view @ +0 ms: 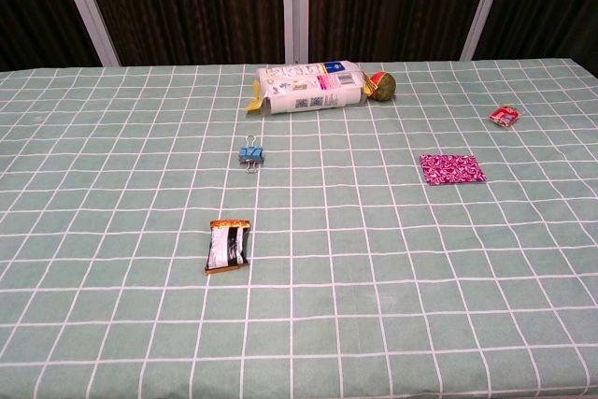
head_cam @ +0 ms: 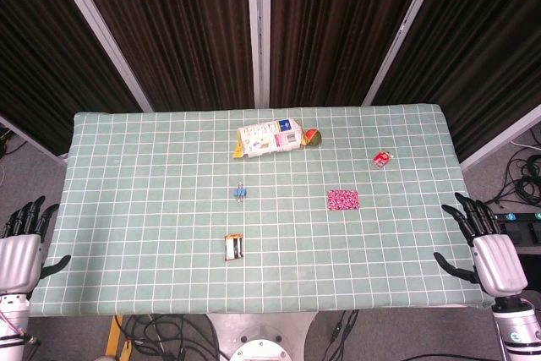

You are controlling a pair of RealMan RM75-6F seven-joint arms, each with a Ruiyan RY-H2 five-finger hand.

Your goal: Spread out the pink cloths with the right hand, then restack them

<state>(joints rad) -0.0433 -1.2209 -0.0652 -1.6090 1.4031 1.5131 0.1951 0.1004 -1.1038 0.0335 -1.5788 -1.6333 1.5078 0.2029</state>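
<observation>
The worktop [view: 392,306] wears a pale green cover ruled with a white grid, and the pink cloths [view: 452,168] show as a magenta square flecked with a fine white pattern. The carton [view: 308,87] is white with small printed patches of blue and pink and a yellow end, the round thing [view: 380,85] by it is olive green with a red side, and the small packet [view: 504,116] is red. The binder clip [view: 249,153] is blue, the sachet [view: 228,245] is black and silver with orange-brown ends, and both hands, left [head_cam: 21,247] and right [head_cam: 486,247], have silver-grey backs and black fingers.
</observation>
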